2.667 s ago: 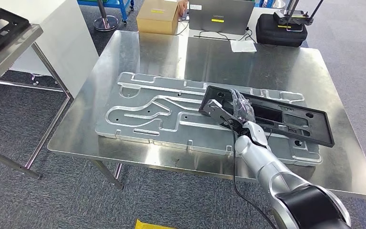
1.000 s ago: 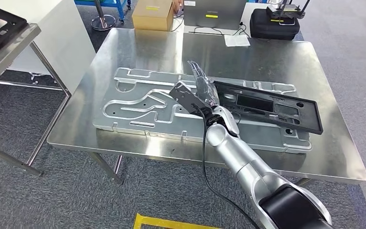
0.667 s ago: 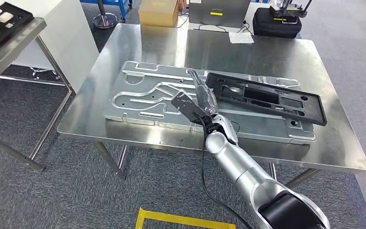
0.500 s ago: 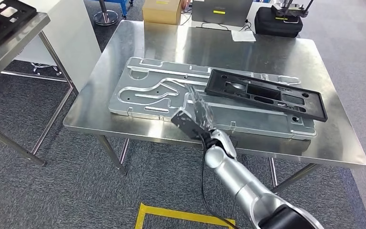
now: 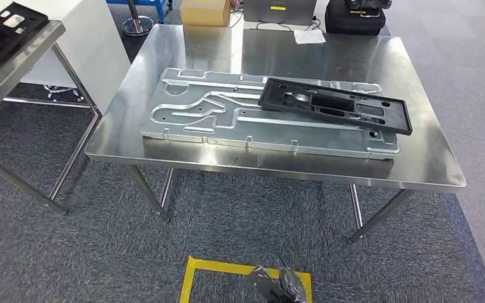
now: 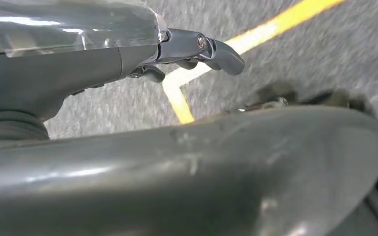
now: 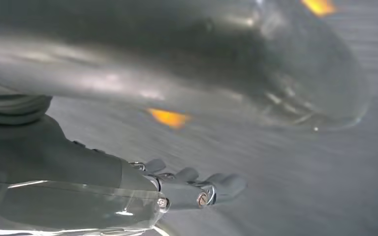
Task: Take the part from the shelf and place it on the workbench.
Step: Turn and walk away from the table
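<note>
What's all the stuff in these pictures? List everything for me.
Workbench: one, shiny steel, centre.
Metal plate: one, silver, grooved, flat on the workbench.
Black part: one, lying on the plate's right half.
Side table: one, steel, far left, carrying another black part.
Cardboard box: one, brown, beyond the workbench.
Paper: one, white, back edge.
Floor tape: yellow, on grey carpet.
Right hand: empty, low by the tape.
Left hand: empty, over the carpet.

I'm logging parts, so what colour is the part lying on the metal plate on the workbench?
Black. The part shows best in the head view, lying across the silvery plate.
</note>
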Action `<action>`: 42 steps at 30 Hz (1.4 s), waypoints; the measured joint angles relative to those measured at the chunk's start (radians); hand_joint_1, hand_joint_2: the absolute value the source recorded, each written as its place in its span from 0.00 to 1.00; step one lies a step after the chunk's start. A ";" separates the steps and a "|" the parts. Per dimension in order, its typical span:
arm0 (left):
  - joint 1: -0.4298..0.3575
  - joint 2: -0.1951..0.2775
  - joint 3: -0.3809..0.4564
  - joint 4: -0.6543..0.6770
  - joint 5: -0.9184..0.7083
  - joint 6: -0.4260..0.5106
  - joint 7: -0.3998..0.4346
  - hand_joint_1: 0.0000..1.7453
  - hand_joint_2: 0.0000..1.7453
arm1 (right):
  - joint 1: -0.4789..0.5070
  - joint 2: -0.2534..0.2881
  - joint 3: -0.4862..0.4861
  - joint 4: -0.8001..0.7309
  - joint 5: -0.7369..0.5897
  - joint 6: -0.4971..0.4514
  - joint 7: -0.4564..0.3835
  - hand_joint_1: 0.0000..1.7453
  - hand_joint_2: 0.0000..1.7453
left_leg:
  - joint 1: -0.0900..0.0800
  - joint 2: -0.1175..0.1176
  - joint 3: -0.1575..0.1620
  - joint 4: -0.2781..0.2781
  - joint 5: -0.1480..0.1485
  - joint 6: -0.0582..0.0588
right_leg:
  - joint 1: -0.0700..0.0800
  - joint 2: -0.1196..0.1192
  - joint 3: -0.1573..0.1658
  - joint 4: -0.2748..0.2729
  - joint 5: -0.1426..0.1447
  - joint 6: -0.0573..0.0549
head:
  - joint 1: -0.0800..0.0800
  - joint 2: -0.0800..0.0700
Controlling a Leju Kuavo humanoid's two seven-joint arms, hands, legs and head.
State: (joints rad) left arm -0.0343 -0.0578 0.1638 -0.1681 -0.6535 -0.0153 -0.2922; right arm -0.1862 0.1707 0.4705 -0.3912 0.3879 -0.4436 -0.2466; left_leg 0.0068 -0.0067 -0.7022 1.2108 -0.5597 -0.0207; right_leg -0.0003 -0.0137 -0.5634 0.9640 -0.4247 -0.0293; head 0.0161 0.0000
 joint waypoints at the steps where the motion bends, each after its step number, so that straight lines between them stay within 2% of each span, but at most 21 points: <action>1: 0.000 0.000 0.003 0.000 0.002 0.005 0.004 0.00 0.00 | 0.022 -0.011 -0.017 0.029 -0.015 -0.005 0.013 0.00 0.00 | 0.003 0.000 -0.001 0.052 -0.019 -0.005 | -0.001 -0.004 -0.016 0.004 0.009 0.004 | 0.000 0.000; 2: 0.001 0.000 0.006 0.000 0.003 0.011 0.009 0.00 0.00 | 0.043 -0.023 -0.034 0.056 -0.028 -0.010 0.026 0.00 0.00 | 0.005 0.001 0.009 0.084 -0.017 -0.010 | -0.001 -0.009 -0.033 0.009 0.018 0.008 | 0.000 0.000; 4: 0.002 0.000 0.015 0.000 0.004 0.022 0.018 0.00 0.00 | 0.077 -0.045 -0.067 0.102 -0.049 -0.016 0.058 0.00 0.00 | 0.012 0.001 0.073 0.054 0.035 -0.017 | -0.005 -0.014 -0.070 0.026 0.034 0.017 | 0.000 0.000; 6: -0.001 -0.001 0.023 0.000 0.005 0.033 0.024 0.00 0.00 | 0.096 -0.061 -0.096 0.135 -0.067 -0.008 0.103 0.00 0.00 | 0.015 0.000 0.183 -0.082 0.037 -0.020 | -0.008 -0.012 -0.104 0.052 0.047 0.029 | -0.001 0.000; 8: -0.004 -0.001 0.028 -0.001 0.005 0.040 0.026 0.00 0.00 | 0.110 -0.072 -0.122 0.160 -0.083 0.011 0.147 0.00 0.00 | 0.011 -0.002 0.247 -0.178 0.003 -0.005 | -0.007 -0.008 -0.115 0.070 0.059 0.042 | 0.000 0.000; 11: -0.005 -0.001 0.037 -0.001 0.005 0.043 0.027 0.00 0.00 | 0.124 -0.088 -0.151 0.186 -0.102 0.033 0.206 0.00 0.00 | 0.005 0.001 0.239 -0.190 0.013 0.029 | -0.012 0.000 -0.119 0.068 0.070 0.060 | 0.001 0.000; 13: -0.009 -0.002 0.041 -0.001 0.006 0.044 0.026 0.00 0.00 | 0.131 -0.096 -0.167 0.198 -0.114 0.041 0.252 0.00 0.00 | 0.005 0.008 0.213 -0.194 0.041 0.048 | -0.018 0.004 -0.142 0.112 -0.002 0.072 | 0.002 0.000; 15: -0.012 -0.003 0.043 -0.002 0.006 0.045 0.025 0.00 0.00 | 0.135 -0.101 -0.179 0.204 -0.123 0.046 0.282 0.00 0.00 | 0.004 0.011 0.180 -0.194 0.069 0.055 | -0.020 0.007 -0.174 0.226 -0.119 0.079 | 0.006 0.000; 17: -0.009 -0.004 0.046 -0.002 0.006 0.046 0.025 0.00 0.00 | 0.136 -0.106 -0.188 0.209 -0.126 0.048 0.298 0.00 0.00 | 0.002 0.012 0.145 -0.193 0.095 0.055 | -0.019 0.009 -0.183 0.338 -0.165 0.081 | 0.008 0.000; 19: -0.007 -0.005 0.048 -0.002 0.006 0.046 0.025 0.00 0.00 | 0.136 -0.112 -0.193 0.213 -0.126 0.051 0.312 0.00 0.00 | -0.002 0.013 0.112 -0.192 0.120 0.053 | -0.017 0.010 -0.134 0.347 -0.126 0.074 | 0.009 0.000; 21: -0.007 -0.008 0.049 -0.002 0.006 0.047 0.026 0.00 0.00 | 0.136 -0.117 -0.198 0.214 -0.124 0.054 0.319 0.00 0.00 | -0.005 0.012 0.089 -0.191 0.141 0.049 | -0.009 0.012 -0.014 0.219 -0.092 0.055 | 0.008 0.000; 23: -0.007 -0.012 0.049 -0.002 0.005 0.051 0.027 0.00 0.00 | 0.135 -0.121 -0.202 0.214 -0.122 0.055 0.320 0.00 0.00 | -0.006 0.012 0.077 -0.191 0.160 0.041 | 0.002 0.014 0.099 0.063 -0.112 0.039 | 0.009 0.000; 24: -0.008 -0.013 0.050 -0.002 0.005 0.053 0.029 0.00 0.00 | 0.135 -0.123 -0.204 0.214 -0.122 0.056 0.320 0.00 0.00 | -0.006 0.013 0.074 -0.192 0.169 0.035 | 0.006 0.015 0.126 0.019 -0.123 0.034 | 0.009 0.000; 28: -0.005 -0.013 0.053 -0.001 0.005 0.059 0.039 0.00 0.00 | 0.135 -0.123 -0.206 0.216 -0.117 0.064 0.320 0.00 0.00 | -0.005 0.013 0.061 -0.190 0.176 0.014 | 0.001 0.008 0.111 -0.013 -0.092 0.021 | 0.010 0.000; 30: -0.004 -0.013 0.056 -0.001 0.005 0.061 0.043 0.00 0.00 | 0.135 -0.123 -0.206 0.217 -0.113 0.067 0.320 0.00 0.00 | -0.002 0.011 0.040 -0.128 0.093 0.008 | -0.001 0.003 0.089 -0.014 -0.073 0.013 | 0.007 0.000; 32: -0.001 -0.013 0.059 -0.001 0.005 0.064 0.047 0.00 0.00 | 0.139 -0.123 -0.206 0.218 -0.108 0.068 0.324 0.00 0.00 | 0.000 0.011 0.016 -0.005 -0.006 0.000 | 0.000 0.000 0.056 -0.006 -0.053 0.009 | 0.005 0.000; 33: 0.001 -0.013 0.059 -0.001 0.005 0.066 0.047 0.00 0.00 | 0.140 -0.123 -0.206 0.219 -0.107 0.069 0.327 0.00 0.00 | 0.000 0.011 0.012 0.051 -0.025 -0.003 | 0.001 -0.001 0.037 0.002 -0.043 0.010 | 0.004 0.000; 35: 0.001 -0.013 0.062 -0.001 0.005 0.068 0.049 0.00 0.00 | 0.141 -0.123 -0.206 0.220 -0.106 0.069 0.332 0.00 0.00 | 0.002 0.011 0.041 0.083 0.008 -0.007 | 0.001 -0.003 -0.005 0.021 -0.026 0.013 | 0.004 0.000; 37: -0.002 -0.013 0.065 -0.002 0.005 0.069 0.050 0.00 0.00 | 0.140 -0.123 -0.206 0.220 -0.106 0.069 0.335 0.00 0.00 | 0.003 0.011 0.131 -0.014 0.046 -0.005 | 0.000 -0.003 -0.045 0.046 -0.013 0.020 | 0.004 0.000; 39: -0.005 -0.013 0.066 -0.002 0.004 0.070 0.052 0.00 0.00 | 0.139 -0.123 -0.206 0.220 -0.106 0.069 0.339 0.00 0.00 | -0.002 0.010 0.220 -0.147 0.022 0.006 | 0.002 -0.003 -0.069 0.068 -0.002 0.031 | 0.004 0.000; 42: -0.005 -0.013 0.067 -0.002 0.004 0.069 0.054 0.00 0.00 | 0.140 -0.124 -0.206 0.221 -0.105 0.070 0.342 0.00 0.00 | -0.006 0.011 0.239 -0.200 0.007 0.034 | 0.002 -0.004 -0.076 0.072 0.020 0.047 | 0.003 0.000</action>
State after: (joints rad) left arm -0.0397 -0.0709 0.2303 -0.1700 -0.6493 0.0541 -0.2384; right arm -0.0462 0.0470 0.2644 -0.1702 0.2826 -0.3735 0.0952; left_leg 0.0004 0.0039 -0.4632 1.0109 -0.5528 0.0133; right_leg 0.0022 -0.0172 -0.6389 1.0358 -0.4051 0.0180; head 0.0196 0.0000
